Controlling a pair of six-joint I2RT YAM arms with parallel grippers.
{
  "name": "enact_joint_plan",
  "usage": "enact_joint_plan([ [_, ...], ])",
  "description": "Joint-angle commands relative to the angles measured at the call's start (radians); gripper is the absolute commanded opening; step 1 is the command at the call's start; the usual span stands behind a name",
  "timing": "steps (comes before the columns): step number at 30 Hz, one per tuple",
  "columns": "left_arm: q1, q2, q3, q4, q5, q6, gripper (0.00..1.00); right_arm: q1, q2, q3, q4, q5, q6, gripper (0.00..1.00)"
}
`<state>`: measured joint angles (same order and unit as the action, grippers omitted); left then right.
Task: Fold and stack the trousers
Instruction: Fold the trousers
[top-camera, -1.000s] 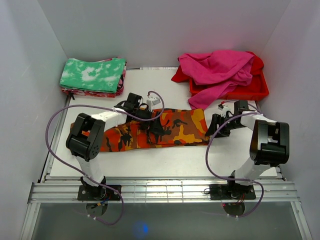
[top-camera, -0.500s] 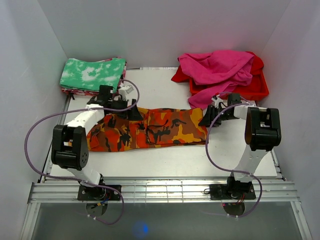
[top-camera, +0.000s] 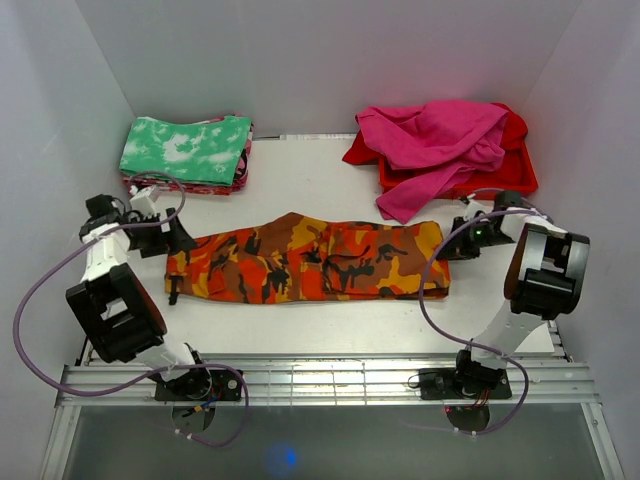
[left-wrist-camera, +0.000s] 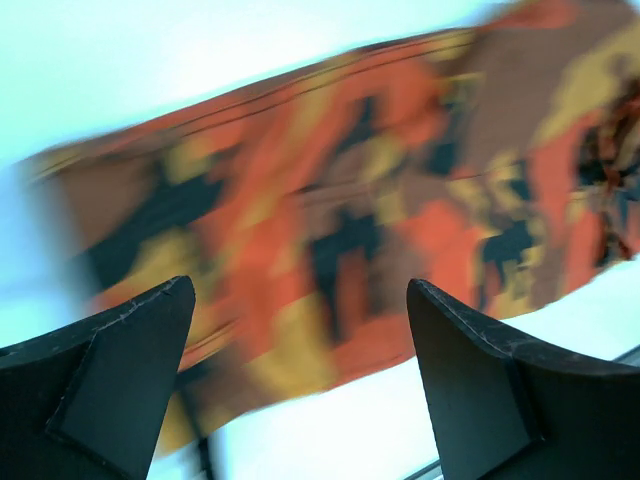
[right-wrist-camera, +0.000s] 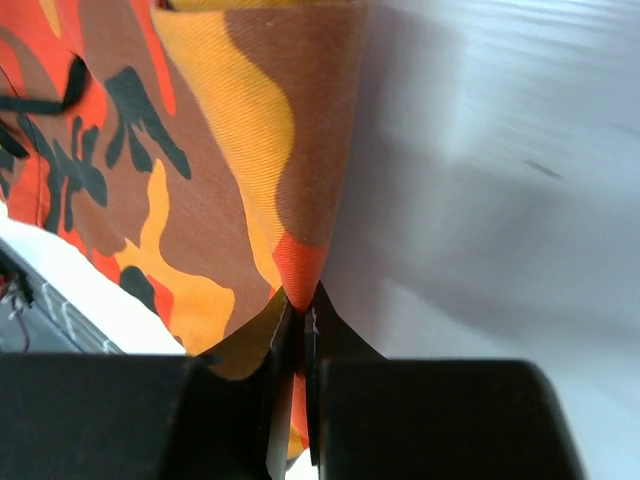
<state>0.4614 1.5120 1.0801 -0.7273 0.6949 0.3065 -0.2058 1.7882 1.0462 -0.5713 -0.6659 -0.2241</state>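
Note:
The camouflage trousers (top-camera: 310, 262) lie stretched in a long band across the middle of the table. My right gripper (top-camera: 447, 248) is at their right end. In the right wrist view it (right-wrist-camera: 301, 303) is shut on a pinched fold of the trousers' (right-wrist-camera: 250, 150) edge. My left gripper (top-camera: 172, 238) hovers at the trousers' left end, open. In the left wrist view its fingers (left-wrist-camera: 130, 370) stand wide apart with nothing between them, and the blurred trousers (left-wrist-camera: 350, 220) lie beyond.
A folded green-and-white cloth (top-camera: 186, 150) tops a stack at the back left. Magenta garments (top-camera: 435, 140) are heaped on a red one (top-camera: 505, 178) at the back right. White walls close in both sides; a metal rail (top-camera: 320, 380) runs along the near edge.
My right gripper shut on the trousers' right edge and drew it to the right. My left arm swung out from over the cloth to its left end. The trousers now lie further to the right.

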Motion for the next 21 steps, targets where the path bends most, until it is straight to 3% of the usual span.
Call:
enact_joint_plan([
  [1,0.121,0.034,-0.009,-0.096,-0.005,0.129,0.98,-0.133,-0.081,0.089,-0.205,0.066,-0.187,0.08],
  [5,0.149,0.105,-0.016,-0.089,-0.043,0.186,0.98,-0.231,-0.101,0.175,-0.329,0.036,-0.274,0.08],
  [9,0.143,0.175,-0.034,-0.075,0.046,0.183,0.91,-0.234,-0.13,0.186,-0.368,-0.062,-0.262,0.08],
  [13,0.12,0.243,-0.025,-0.072,0.157,0.149,0.81,-0.227,-0.133,0.176,-0.357,-0.202,-0.192,0.08],
  [21,0.025,0.301,-0.077,0.037,0.206,0.052,0.76,-0.155,-0.141,0.193,-0.285,-0.336,-0.016,0.08],
])
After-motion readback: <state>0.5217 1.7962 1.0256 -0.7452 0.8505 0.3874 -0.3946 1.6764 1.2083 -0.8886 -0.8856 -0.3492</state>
